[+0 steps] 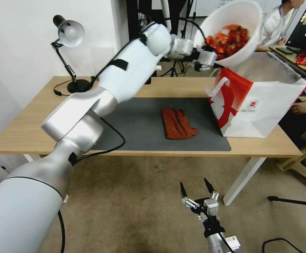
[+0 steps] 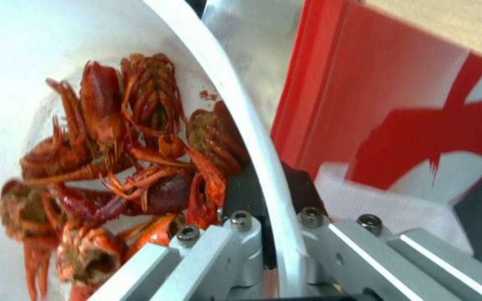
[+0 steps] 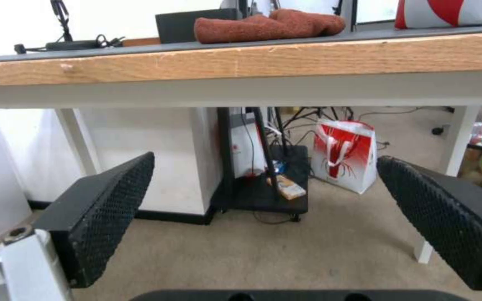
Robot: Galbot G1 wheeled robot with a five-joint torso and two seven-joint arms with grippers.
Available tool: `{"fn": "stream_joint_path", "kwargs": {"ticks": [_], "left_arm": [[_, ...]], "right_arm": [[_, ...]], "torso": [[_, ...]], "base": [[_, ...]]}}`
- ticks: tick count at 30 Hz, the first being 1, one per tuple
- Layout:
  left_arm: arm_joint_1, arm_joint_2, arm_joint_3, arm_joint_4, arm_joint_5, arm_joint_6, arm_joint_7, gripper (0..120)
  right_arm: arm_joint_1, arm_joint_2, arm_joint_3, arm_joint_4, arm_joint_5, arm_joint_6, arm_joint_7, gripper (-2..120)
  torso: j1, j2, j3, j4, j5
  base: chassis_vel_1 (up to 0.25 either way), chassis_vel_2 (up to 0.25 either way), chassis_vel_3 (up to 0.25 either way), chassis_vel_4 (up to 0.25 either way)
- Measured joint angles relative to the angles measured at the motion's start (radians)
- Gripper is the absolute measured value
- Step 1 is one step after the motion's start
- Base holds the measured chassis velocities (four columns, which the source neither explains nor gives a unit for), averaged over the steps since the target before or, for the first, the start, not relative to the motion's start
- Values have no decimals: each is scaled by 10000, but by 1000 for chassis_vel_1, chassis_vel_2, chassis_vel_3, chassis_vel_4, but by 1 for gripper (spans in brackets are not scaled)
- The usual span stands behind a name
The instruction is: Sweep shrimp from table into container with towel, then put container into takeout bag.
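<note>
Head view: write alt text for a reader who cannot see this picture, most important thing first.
The left claw holds a round white plastic bowl of bright red-orange shrimp tilted in the air above an open red-and-white paper takeout bag standing on the light wooden table. A rust-red fuzzy towel lies on the dark grey mat. The right claw hangs open below the table's edge.

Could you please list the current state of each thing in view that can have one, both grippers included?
container: lifted and tilted above the bag, gripped at its rim
shrimp: heaped inside the container
takeout bag: upright on the table, mouth open
towel: lying folded on the mat, untouched
left gripper: shut on the container's rim
right gripper: open, low in front of the table
</note>
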Motion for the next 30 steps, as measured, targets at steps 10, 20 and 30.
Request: {"fn": "stream_joint_path", "kwargs": {"ticks": [10,20,30], "left_arm": [[-298,29,564,-503,-226,275,-528,0],[-472,49,1647,-661,-398,314,-534,0],[-450,66,2251,-915,-333,396,-212,0]], "right_arm": [[-211,-21,145,-18,19,86,-96,100],[-237,49,102,-48,-16,103,-144,100],[-390,44,142,-100,-14,140,-172,100]], "torso": [[0,0,0,0,-1],[0,0,0,0,-1],[0,0,0,1,-2]], "base": [[0,0,0,0],[0,0,0,0],[0,0,0,0]]}}
